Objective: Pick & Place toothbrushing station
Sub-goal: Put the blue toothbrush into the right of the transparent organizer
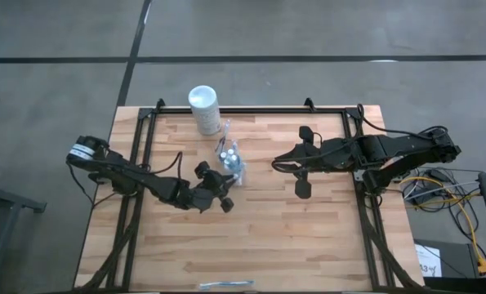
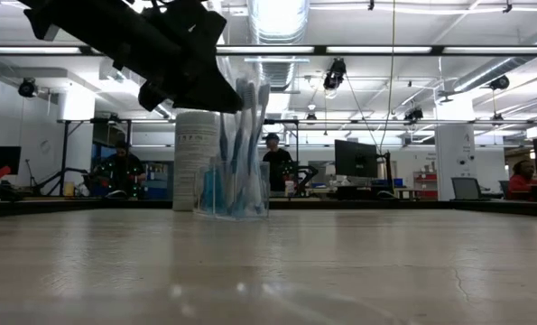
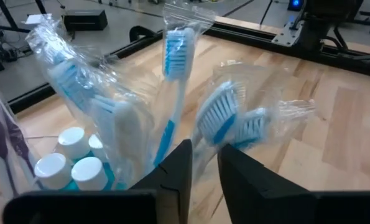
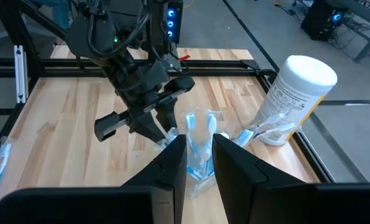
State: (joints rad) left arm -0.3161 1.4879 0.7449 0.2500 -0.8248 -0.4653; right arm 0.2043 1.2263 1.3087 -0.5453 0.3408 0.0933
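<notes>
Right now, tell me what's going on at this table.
The left tool sits right beside the small clear plastic holder filled with wrapped blue-and-white toothbrushes, fingers slightly parted, gripping nothing visible. The holder stands upright mid-table, near the white cylindrical container. The right tool waits farther right, holding nothing.

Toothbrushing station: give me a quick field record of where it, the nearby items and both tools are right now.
station: toothbrushing station, clear holder standing upright on the table, mid-table toward the far edge
contents: wrapped toothbrushes standing up; small white-capped bottles
neighbour: white cylinder just behind it, near the far edge
stray item: one toothbrush lying at the near table edge
left tool: left tool right at the station, narrow gap between its fingers
right tool: right tool apart from the station, pointing toward it
</notes>
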